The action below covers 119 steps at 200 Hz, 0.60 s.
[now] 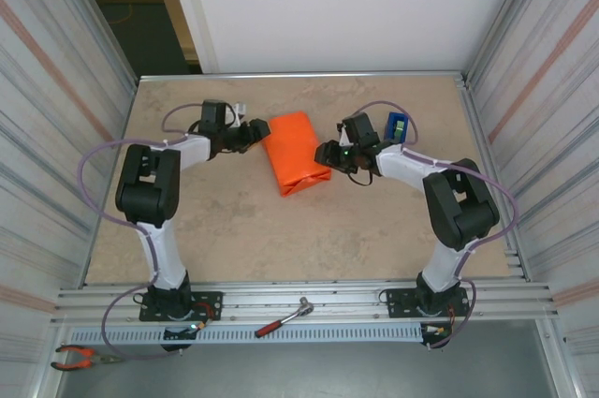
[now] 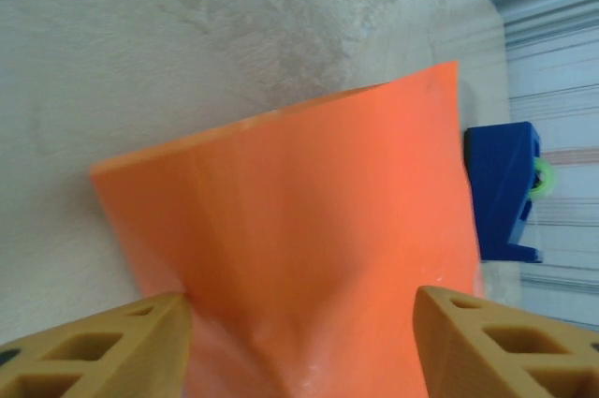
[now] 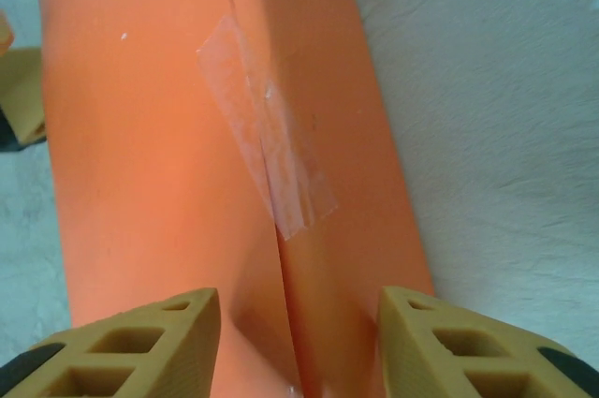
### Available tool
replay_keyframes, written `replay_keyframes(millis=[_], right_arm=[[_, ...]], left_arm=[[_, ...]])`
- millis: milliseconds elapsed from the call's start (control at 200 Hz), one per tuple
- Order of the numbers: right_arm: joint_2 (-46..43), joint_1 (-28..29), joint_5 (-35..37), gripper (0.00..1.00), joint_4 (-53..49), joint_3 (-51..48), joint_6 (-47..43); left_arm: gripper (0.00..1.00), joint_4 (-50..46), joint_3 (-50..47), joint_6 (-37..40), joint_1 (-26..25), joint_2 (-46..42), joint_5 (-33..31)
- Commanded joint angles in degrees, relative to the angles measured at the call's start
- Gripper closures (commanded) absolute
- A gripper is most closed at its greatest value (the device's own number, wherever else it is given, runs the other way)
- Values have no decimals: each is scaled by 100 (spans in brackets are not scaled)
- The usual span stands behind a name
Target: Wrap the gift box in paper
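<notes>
Left hand (image 1: 255,131) and right hand (image 1: 329,154), both spread, straddle opposite ends of the paper (image 1: 295,152), folded shut on the desk (image 1: 234,229). Tugging either end could peel the tape strip (image 3: 267,154) off its seam.

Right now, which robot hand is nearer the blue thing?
The right hand; the blue dispenser sits right beside it, across the paper from the left hand.

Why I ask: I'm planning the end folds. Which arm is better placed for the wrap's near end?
Right, probably. The right gripper sits open at the paper's near end, astride the taped seam; the left gripper is by the far end.
</notes>
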Motion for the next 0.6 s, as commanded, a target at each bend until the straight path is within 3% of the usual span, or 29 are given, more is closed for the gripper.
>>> replay_keyframes(millis=[0, 155, 251, 401, 476, 591], right_arm=[[-223, 183, 21, 57, 29, -275, 99], [-763, 432, 173, 60, 183, -840, 340], [-1173, 470, 548, 54, -34, -1065, 353], [-1925, 510, 754, 51, -145, -1538, 421], [-2159, 644, 756, 54, -136, -1719, 495], [-2290, 1113, 840, 67, 98, -1908, 649]], left_arm=[[41, -52, 231, 55, -136, 40, 468], [45, -79, -21, 241, -172, -214, 747], [43, -267, -184, 478, -114, -461, 593], [38, -398, -181, 570, 128, -595, 458], [37, -453, -54, 560, 196, -543, 429], [36, -535, 236, 494, 208, -351, 370]])
